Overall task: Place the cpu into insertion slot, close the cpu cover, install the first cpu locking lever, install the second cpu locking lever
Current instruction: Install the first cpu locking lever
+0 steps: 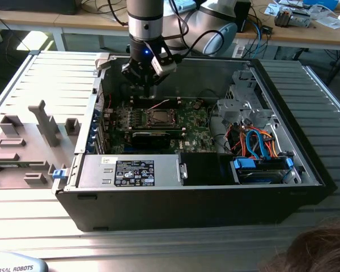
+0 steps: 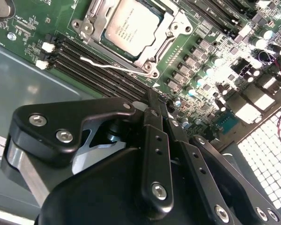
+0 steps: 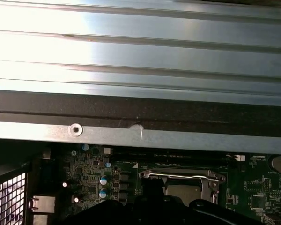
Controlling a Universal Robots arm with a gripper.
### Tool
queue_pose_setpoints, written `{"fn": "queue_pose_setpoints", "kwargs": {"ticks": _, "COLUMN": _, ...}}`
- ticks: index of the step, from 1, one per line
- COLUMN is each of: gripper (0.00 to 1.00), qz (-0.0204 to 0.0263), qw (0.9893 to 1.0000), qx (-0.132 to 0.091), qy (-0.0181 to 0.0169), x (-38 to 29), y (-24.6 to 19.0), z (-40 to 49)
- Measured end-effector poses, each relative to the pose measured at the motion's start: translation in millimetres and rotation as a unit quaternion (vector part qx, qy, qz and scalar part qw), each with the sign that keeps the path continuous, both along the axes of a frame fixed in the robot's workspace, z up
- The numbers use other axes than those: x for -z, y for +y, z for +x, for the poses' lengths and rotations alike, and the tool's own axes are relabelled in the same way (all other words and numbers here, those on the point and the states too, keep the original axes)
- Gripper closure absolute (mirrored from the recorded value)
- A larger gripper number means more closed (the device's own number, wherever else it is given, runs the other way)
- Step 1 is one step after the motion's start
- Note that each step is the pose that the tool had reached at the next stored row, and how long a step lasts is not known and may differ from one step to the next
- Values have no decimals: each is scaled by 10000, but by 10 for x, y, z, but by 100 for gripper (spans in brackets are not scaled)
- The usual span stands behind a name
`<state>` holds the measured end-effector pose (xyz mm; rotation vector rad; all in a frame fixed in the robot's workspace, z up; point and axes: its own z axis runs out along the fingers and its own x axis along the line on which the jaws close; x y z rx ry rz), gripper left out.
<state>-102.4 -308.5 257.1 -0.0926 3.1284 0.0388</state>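
The cpu [image 2: 131, 26], a square chip with a silver-grey top, lies flat in the insertion slot [image 1: 149, 119] on the green motherboard. The cpu cover [image 2: 177, 24], a silver frame, lies down around the chip. One thin wire locking lever [image 2: 113, 68] runs along the socket's side next to the black memory slots; I cannot tell whether it is latched. A second lever [image 2: 94, 5] shows at another side. My gripper [image 2: 152, 96] hovers above the board beside the socket, black fingers pressed together with nothing between them. In the exterior view the gripper [image 1: 146, 90] hangs just behind the socket.
The open computer case [image 1: 175, 209] surrounds the board with tall walls. A power supply [image 1: 130, 170] sits along the near wall and a drive cage with orange and blue cables [image 1: 255, 144] at the exterior view's right. Grey fixtures [image 1: 42, 122] stand outside the case.
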Motion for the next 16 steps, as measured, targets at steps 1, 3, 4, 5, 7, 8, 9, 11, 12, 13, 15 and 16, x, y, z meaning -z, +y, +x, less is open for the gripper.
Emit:
{"fn": "queue_pose_setpoints", "kwargs": {"ticks": 1, "gripper": 89, "qz": 0, "qw": 10000, "qx": 0, "qy": 0, "x": 0, "y": 0, "z": 4}}
{"fn": "queue_pose_setpoints", "kwargs": {"ticks": 3, "gripper": 89, "qz": 0, "qw": 10000, "qx": 0, "qy": 0, "x": 0, "y": 0, "z": 14}}
{"fn": "queue_pose_setpoints", "kwargs": {"ticks": 4, "gripper": 89, "qz": 0, "qw": 10000, "qx": 0, "qy": 0, "x": 0, "y": 0, "z": 19}}
{"fn": "queue_pose_setpoints", "kwargs": {"ticks": 5, "gripper": 89, "qz": 0, "qw": 10000, "qx": 0, "qy": 0, "x": 0, "y": 0, "z": 28}}
{"fn": "queue_pose_setpoints", "kwargs": {"ticks": 7, "gripper": 89, "qz": 0, "qw": 10000, "qx": 0, "qy": 0, "x": 0, "y": 0, "z": 38}}
{"fn": "queue_pose_setpoints", "kwargs": {"ticks": 8, "gripper": 89, "qz": 0, "qw": 10000, "qx": 0, "qy": 0, "x": 0, "y": 0, "z": 43}}
{"fn": "queue_pose_setpoints", "kwargs": {"ticks": 9, "gripper": 89, "qz": 0, "qw": 10000, "qx": 0, "qy": 0, "x": 1, "y": 0, "z": 47}}
{"fn": "queue_pose_setpoints", "kwargs": {"ticks": 11, "gripper": 89, "qz": 0, "qw": 10000, "qx": 0, "qy": 0, "x": 1, "y": 0, "z": 52}}
{"fn": "queue_pose_setpoints", "kwargs": {"ticks": 12, "gripper": 89, "qz": 0, "qw": 10000, "qx": 0, "qy": 0, "x": 2, "y": 0, "z": 54}}
{"fn": "queue_pose_setpoints", "kwargs": {"ticks": 13, "gripper": 89, "qz": 0, "qw": 10000, "qx": 1, "qy": 0, "x": 2, "y": 0, "z": 54}}
{"fn": "queue_pose_setpoints", "kwargs": {"ticks": 15, "gripper": 89, "qz": 0, "qw": 10000, "qx": 0, "qy": 0, "x": 2, "y": 0, "z": 57}}
{"fn": "queue_pose_setpoints", "kwargs": {"ticks": 16, "gripper": 89, "qz": 0, "qw": 10000, "qx": 0, "qy": 0, "x": 2, "y": 0, "z": 58}}
